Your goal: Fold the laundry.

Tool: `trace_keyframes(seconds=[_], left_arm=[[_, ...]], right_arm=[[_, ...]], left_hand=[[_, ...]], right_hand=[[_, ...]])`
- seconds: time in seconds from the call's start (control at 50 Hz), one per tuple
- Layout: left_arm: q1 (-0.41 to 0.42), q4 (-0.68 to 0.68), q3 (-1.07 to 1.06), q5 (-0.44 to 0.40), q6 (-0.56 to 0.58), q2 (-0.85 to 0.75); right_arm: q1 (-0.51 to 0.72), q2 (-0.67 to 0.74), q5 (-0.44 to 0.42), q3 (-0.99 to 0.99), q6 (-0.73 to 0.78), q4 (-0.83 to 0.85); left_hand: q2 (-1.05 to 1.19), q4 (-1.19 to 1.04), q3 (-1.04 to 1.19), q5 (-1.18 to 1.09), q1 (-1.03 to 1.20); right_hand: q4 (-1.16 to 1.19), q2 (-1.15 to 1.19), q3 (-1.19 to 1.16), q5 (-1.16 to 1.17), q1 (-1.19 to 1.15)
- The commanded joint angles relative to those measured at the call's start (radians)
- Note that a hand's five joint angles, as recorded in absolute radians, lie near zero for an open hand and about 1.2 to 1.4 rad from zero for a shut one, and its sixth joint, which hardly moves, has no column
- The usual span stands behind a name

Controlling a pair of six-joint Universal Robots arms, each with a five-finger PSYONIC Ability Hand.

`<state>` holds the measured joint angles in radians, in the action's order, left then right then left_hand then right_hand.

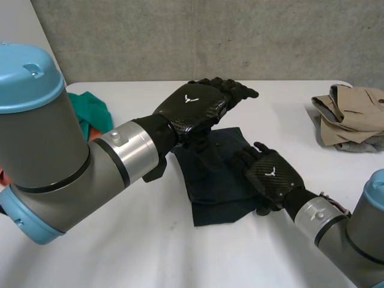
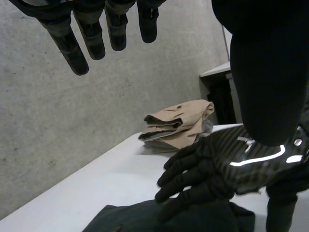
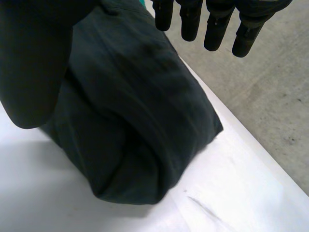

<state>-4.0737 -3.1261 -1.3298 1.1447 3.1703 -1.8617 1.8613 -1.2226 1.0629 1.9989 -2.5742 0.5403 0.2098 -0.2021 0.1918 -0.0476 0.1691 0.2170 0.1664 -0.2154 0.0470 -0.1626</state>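
Observation:
A dark folded garment (image 1: 210, 183) lies in the middle of the white table (image 1: 138, 252). My left hand (image 1: 198, 105) hovers above its far edge, palm down, open with fingers straight and holding nothing; its fingers (image 2: 87, 41) point out over the table. My right hand (image 1: 271, 174) is open too and sits at the garment's right edge, its fingers (image 2: 193, 176) relaxed over the dark cloth (image 2: 140, 217). In the right wrist view the folded garment (image 3: 140, 130) lies under the palm, with straight fingers (image 3: 212, 26) above it.
A folded beige pile (image 1: 349, 114) rests on a grey piece at the table's far right, also seen as the beige pile (image 2: 179, 124) beyond my right hand. A green cloth (image 1: 91, 111) lies at the far left behind my left arm. A concrete wall backs the table.

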Motion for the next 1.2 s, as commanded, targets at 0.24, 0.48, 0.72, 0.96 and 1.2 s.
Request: trace_keyframes(seconds=[0.24,0.48,0.72,0.96,1.2], left_arm=[[-0.002,-0.052,-0.017,0.041,-0.007,-0.016],[-0.004,-0.055,-0.02,0.041,-0.009,-0.016],[-0.011,-0.057,-0.022,0.04,-0.023,-0.019],[-0.04,-0.082,-0.011,0.041,-0.039,0.003],[-0.039,-0.082,0.004,0.041,-0.042,0.012]], right_arm=[[0.075,0.226,0.095,-0.132,-0.004,0.181],[0.142,0.27,0.126,-0.244,-0.02,0.191],[0.142,0.321,0.187,-0.391,-0.147,0.187],[0.073,0.243,0.293,-0.738,-0.288,0.145],[-0.321,0.216,0.168,-0.936,-0.441,0.147]], left_hand=[[0.001,-0.008,0.019,0.012,0.042],[0.001,-0.008,0.019,0.012,0.042],[0.001,-0.008,0.019,0.012,0.042],[0.001,-0.008,0.019,0.012,0.042],[0.001,-0.008,0.019,0.012,0.042]], right_hand=[[-0.032,0.018,0.031,-0.037,-0.022],[0.085,0.136,-0.087,0.081,-0.14],[1.179,1.23,-1.181,1.175,-1.234],[1.179,1.23,-1.181,1.175,-1.234],[1.179,1.23,-1.181,1.175,-1.234]])
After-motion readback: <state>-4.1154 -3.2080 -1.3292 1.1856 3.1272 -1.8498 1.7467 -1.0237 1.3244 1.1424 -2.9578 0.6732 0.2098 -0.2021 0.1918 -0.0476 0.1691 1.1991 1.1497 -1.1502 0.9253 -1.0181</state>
